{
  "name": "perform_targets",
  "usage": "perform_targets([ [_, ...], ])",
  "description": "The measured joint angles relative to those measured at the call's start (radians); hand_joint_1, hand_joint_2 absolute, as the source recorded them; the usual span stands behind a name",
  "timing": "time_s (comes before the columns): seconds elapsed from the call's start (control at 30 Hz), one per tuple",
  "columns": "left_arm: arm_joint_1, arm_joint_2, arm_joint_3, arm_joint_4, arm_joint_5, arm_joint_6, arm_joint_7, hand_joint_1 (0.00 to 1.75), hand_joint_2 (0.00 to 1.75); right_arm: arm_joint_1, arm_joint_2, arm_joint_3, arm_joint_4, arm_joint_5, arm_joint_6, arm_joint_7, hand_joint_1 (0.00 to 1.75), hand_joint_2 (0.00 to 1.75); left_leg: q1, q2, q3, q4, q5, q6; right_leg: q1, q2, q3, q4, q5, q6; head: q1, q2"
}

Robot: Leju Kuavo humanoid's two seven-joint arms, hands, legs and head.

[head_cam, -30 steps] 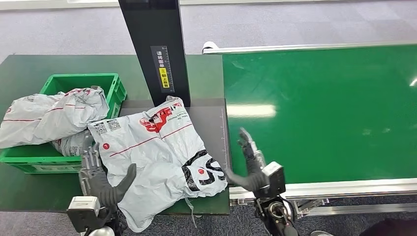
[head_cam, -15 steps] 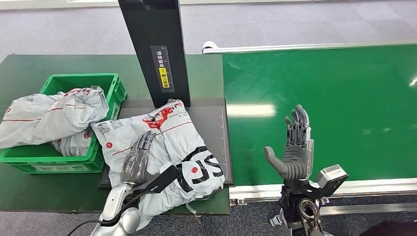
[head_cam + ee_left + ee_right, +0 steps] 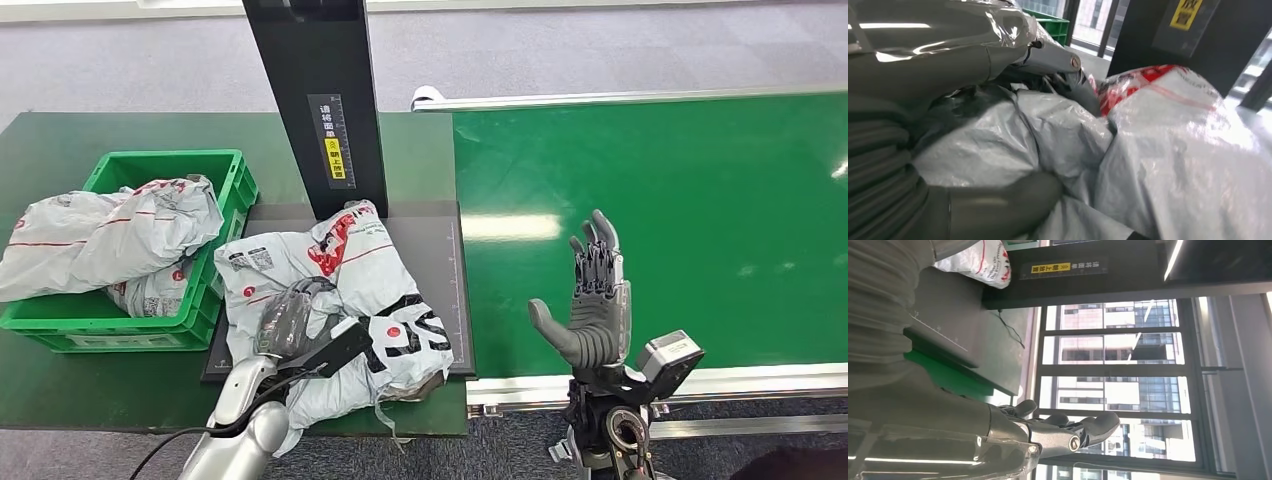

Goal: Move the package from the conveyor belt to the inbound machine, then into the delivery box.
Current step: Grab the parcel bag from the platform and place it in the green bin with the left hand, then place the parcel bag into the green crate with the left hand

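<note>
- The crumpled grey plastic mailer package (image 3: 340,290) with red and black print lies on the dark flat plate of the inbound machine (image 3: 435,250), at the foot of its black upright column (image 3: 315,100).
- The left hand (image 3: 290,325) rests on the package's near part, its fingers (image 3: 1083,90) curled down into the bunched plastic and clamped on it.
- The right hand (image 3: 592,310) is raised over the near edge of the green conveyor belt (image 3: 680,200), fingers pointing up and (image 3: 1098,425) apart and holding nothing.
- A green plastic delivery box (image 3: 225,180) stands on the dark green desk (image 3: 60,130) just beside the plate, holding other grey mailer bags (image 3: 100,235).
</note>
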State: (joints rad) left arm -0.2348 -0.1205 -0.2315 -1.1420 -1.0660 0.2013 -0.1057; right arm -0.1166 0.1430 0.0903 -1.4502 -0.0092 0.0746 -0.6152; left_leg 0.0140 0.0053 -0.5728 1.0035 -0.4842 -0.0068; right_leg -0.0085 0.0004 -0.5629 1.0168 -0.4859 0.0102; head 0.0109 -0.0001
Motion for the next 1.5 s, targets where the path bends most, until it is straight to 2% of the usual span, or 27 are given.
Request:
perform_targets([
  [0.13,0.021,-0.003,0.006,-0.029,0.125,0.026,-0.117,1.75,1.75,0.005,0.0,-0.001,0.004,-0.002,0.002,0.006,0.0,1.75,0.0,0.0,-0.001,0.0,0.0,0.0,0.0,0.0,-0.001,0.0,0.0,0.0,0.0,0.0],
  [0.3,0.054,-0.009,0.006,-0.088,0.302,0.094,-0.312,1.75,1.75,0.009,0.0,-0.002,0.017,-0.013,0.004,0.012,0.0,1.75,0.0,0.0,-0.004,0.0,0.0,0.0,0.0,0.0,-0.005,0.0,0.0,0.0,0.0,0.0],
  [0.43,0.076,-0.02,0.006,-0.166,0.409,0.236,-0.46,1.75,1.75,0.01,0.0,-0.004,0.029,-0.03,0.001,0.014,0.0,1.75,0.0,0.0,-0.005,0.0,0.0,0.0,0.0,0.0,-0.005,0.0,0.0,0.0,0.0,0.0],
  [0.53,0.085,-0.027,0.007,-0.235,0.387,0.397,-0.539,1.75,1.75,0.009,0.0,-0.004,0.041,-0.042,-0.002,0.013,0.0,1.75,0.0,0.0,-0.005,0.0,0.0,0.0,0.0,0.0,-0.005,0.0,0.0,0.0,0.0,0.0],
  [0.6,0.088,-0.04,0.02,-0.287,0.297,0.452,-0.57,1.75,1.75,0.009,0.0,-0.003,0.052,-0.05,-0.005,0.011,0.0,1.75,0.0,0.0,-0.005,0.0,0.0,0.0,0.0,0.0,-0.005,0.0,0.0,0.0,0.0,0.0],
  [0.7,0.087,-0.073,0.068,-0.364,0.141,0.46,-0.588,1.75,1.75,0.009,0.0,-0.002,0.066,-0.058,-0.009,0.005,0.0,1.75,0.0,0.0,-0.006,0.0,0.0,0.0,0.0,0.0,-0.005,0.0,0.0,0.0,0.0,0.0],
  [0.93,0.061,-0.117,0.161,-0.444,0.044,0.46,-0.589,1.75,1.75,0.005,-0.001,0.0,0.092,-0.063,-0.018,-0.002,0.0,1.75,0.0,0.0,-0.005,0.0,0.0,0.0,0.0,0.0,-0.006,0.0,0.0,0.0,0.0,0.0],
  [1.03,-0.006,-0.11,0.205,-0.405,-0.002,0.46,-0.551,1.75,1.75,0.0,-0.005,0.008,0.106,-0.067,-0.021,-0.002,0.0,1.75,0.0,0.0,-0.005,0.0,0.0,0.0,0.0,0.0,-0.006,0.0,0.0,0.0,0.0,0.0],
  [1.1,-0.082,-0.082,0.237,-0.331,-0.051,0.459,-0.44,1.75,1.75,-0.005,-0.008,0.018,0.118,-0.07,-0.021,-0.002,0.0,1.75,0.0,-0.001,-0.005,0.0,0.001,-0.001,0.0,0.0,-0.005,0.0,0.0,0.0,0.0,0.0],
  [1.2,-0.228,0.011,0.264,-0.14,-0.096,0.459,-0.159,1.75,1.75,-0.013,-0.011,0.031,0.132,-0.07,-0.02,0.001,0.0,1.75,0.0,0.0,-0.005,0.0,0.003,-0.002,0.001,0.0,-0.006,0.002,0.001,-0.002,0.0,0.0],
  [1.27,-0.328,0.089,0.276,0.012,-0.11,0.459,-0.021,1.75,1.75,-0.019,-0.012,0.039,0.14,-0.064,-0.017,0.01,0.0,1.75,0.001,0.001,-0.005,0.0,0.004,-0.002,0.001,0.001,-0.007,0.004,0.002,-0.003,0.0,0.0],
  [1.37,-0.453,0.187,0.297,0.225,-0.146,0.46,0.087,1.75,1.75,-0.026,-0.011,0.05,0.154,-0.047,-0.014,0.025,0.0,1.75,0.001,0.002,-0.005,0.0,0.004,-0.003,0.001,0.002,-0.008,0.005,0.002,-0.004,0.0,0.0],
  [1.5,-0.552,0.272,0.311,0.423,-0.179,0.459,0.149,1.75,1.75,-0.029,-0.01,0.056,0.165,-0.037,-0.014,0.033,0.0,1.75,0.001,0.002,-0.007,0.0,0.004,-0.003,0.001,0.002,-0.01,0.005,0.002,-0.003,0.0,0.0],
])
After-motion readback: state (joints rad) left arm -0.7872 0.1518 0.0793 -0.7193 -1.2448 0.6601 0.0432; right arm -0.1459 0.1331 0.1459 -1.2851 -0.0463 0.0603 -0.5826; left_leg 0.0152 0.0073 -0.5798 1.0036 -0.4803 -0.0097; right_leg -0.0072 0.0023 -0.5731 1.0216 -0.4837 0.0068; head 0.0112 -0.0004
